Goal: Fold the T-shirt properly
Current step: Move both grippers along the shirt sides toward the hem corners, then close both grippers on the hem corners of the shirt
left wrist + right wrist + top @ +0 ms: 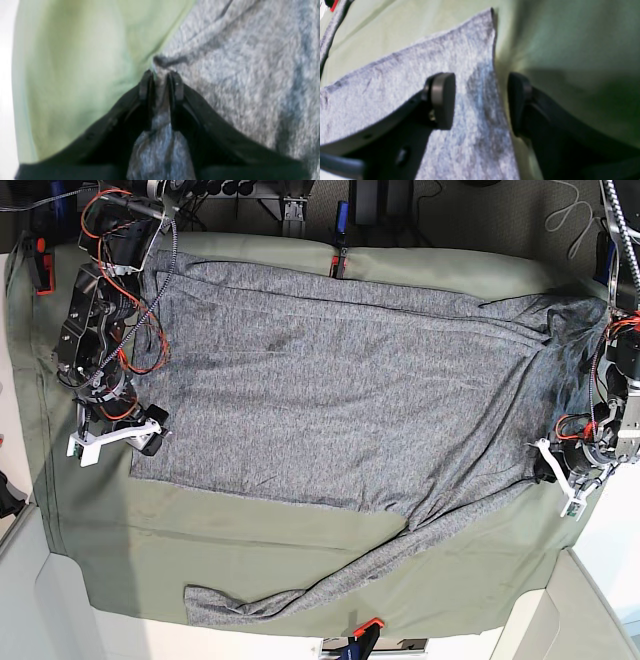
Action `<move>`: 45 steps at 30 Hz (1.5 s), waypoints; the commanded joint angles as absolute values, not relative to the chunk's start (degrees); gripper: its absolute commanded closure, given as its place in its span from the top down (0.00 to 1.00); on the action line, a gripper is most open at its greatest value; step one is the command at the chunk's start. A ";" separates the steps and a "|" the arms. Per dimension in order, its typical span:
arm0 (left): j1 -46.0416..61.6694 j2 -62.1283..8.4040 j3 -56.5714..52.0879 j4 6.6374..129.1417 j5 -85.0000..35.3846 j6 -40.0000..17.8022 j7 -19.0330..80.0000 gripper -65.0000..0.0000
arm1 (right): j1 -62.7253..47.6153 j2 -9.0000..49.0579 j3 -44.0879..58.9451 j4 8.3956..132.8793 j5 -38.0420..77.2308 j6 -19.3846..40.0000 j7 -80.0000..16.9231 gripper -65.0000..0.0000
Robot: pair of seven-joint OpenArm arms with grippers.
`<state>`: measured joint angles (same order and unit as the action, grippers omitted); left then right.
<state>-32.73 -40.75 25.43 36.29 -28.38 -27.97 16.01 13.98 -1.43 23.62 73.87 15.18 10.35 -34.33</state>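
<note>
The heather-grey T-shirt (340, 390) lies spread across the olive-green table cloth (200, 530). One long sleeve (290, 600) trails along the front edge. My left gripper (161, 75) is shut on a pinch of grey fabric (250, 87) at the shirt's edge; in the base view it (546, 466) is at the shirt's right side. My right gripper (480, 100) is open, its round pads (442, 100) straddling the shirt's edge (395, 82) low over the cloth (570, 50). In the base view it (152, 438) is at the shirt's left edge near the lower corner.
Clamps hold the cloth at the front edge (365, 627), the back edge (338, 260) and the far left (40, 265). Cables hang by the left-side arm (150, 300). Bare green cloth (75, 62) lies beside the left gripper.
</note>
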 commanded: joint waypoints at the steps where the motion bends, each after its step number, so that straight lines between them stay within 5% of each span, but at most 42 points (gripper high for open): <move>1: -34.24 -41.89 25.02 36.80 -28.40 -28.38 14.83 0.16 | 14.92 -1.28 23.49 74.50 15.44 10.98 -34.50 0.51; 18: -32.21 -41.25 25.06 36.77 -27.97 -27.66 16.53 0.18 | 17.41 -2.61 23.51 72.51 14.33 10.96 -34.79 0.51; 31: -31.27 -40.80 25.06 36.77 -25.65 -27.66 14.94 0.35 | 17.30 -3.01 23.51 71.77 13.72 12.84 -36.25 0.51; 33: -31.27 -40.49 25.06 36.77 -25.65 -27.68 14.96 0.35 | 17.30 -3.03 23.51 71.77 12.73 12.84 -36.25 0.45; 39: -31.29 -39.22 25.06 36.77 -25.61 -27.70 13.65 0.28 | 17.30 -3.01 23.51 71.77 8.73 13.96 -36.23 0.00; 42: -31.29 -39.07 25.06 36.77 -24.88 -27.68 13.32 0.02 | 17.30 -2.98 23.51 71.79 8.36 16.75 -36.23 0.00; 45: -31.57 -39.44 25.06 36.86 -23.31 -27.68 12.01 0.00 | 17.28 -2.98 23.51 72.40 8.36 17.26 -36.34 0.00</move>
<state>-30.33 -38.35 25.21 36.38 -23.53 -27.44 11.92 16.19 -3.03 23.62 71.37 7.90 16.53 -36.29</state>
